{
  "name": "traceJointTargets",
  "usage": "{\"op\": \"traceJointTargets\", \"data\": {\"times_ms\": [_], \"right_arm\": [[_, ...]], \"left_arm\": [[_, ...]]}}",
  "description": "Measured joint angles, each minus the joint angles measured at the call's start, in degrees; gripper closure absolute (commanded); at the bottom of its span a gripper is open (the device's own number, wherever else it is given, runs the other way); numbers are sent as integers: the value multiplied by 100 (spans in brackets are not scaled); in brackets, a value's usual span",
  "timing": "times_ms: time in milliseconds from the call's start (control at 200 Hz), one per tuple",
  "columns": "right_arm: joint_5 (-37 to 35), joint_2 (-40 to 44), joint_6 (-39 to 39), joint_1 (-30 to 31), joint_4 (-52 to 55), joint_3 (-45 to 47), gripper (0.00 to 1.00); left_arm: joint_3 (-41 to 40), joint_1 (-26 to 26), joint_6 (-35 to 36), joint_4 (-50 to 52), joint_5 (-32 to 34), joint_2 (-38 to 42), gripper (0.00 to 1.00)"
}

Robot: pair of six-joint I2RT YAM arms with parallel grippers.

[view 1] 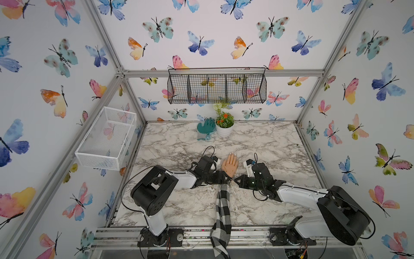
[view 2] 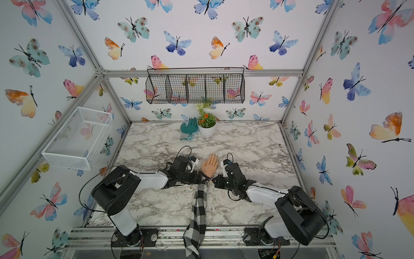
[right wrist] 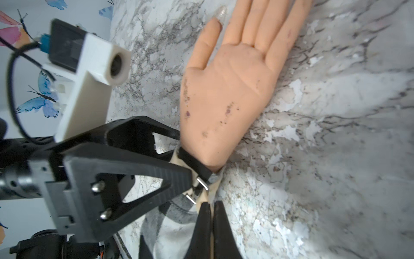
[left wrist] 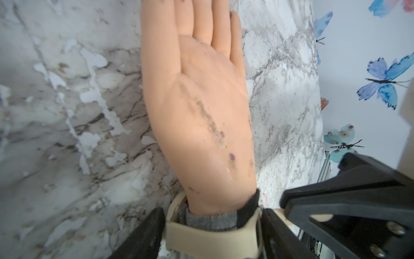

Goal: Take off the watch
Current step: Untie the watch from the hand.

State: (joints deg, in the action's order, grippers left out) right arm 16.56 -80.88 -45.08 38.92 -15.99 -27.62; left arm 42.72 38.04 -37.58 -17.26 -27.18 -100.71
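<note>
A mannequin hand [view 1: 229, 164] lies palm up on the marble table, its arm in a black-and-white plaid sleeve [view 1: 223, 208]. The watch [left wrist: 212, 235] is round the wrist; only its beige strap and metal buckle [right wrist: 201, 185] show clearly. My left gripper [left wrist: 212, 237] straddles the wrist with a jaw pressed on each side of the strap loop. It comes in from the left in both top views [view 1: 224, 177] [view 2: 201, 177]. My right gripper [right wrist: 211, 215] is shut on the strap's thin free end beside the buckle, reaching in from the right [view 1: 235, 179].
A white pot of flowers [view 1: 224, 125] and a teal glove [view 1: 206, 129] stand at the table's back edge. A white mesh basket [view 1: 107, 136] hangs on the left wall and a black wire basket [view 1: 216, 86] on the back wall.
</note>
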Motion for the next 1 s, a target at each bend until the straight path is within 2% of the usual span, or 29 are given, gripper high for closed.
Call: {"op": "traceJointTargets", "data": {"times_ms": [145,325,521,731,1001], "right_arm": [[118,-448,31,2,-101,28,98],[168,-483,74,2,-168,28,98],[192,-474,76,2,-177,26,98],[232,-474,72,2,-267,39,98],[251,-474,55,2,-417,111,98]], "left_arm": [[-92,-138,-146,-275,-4,-17,29],[-151,-247,-216,-315,105,68,27],[-31,-212,-57,608,621,463,22],[839,245,472,2155,1346,494,20],[1521,1023,850,2846,1814,437,19]]}}
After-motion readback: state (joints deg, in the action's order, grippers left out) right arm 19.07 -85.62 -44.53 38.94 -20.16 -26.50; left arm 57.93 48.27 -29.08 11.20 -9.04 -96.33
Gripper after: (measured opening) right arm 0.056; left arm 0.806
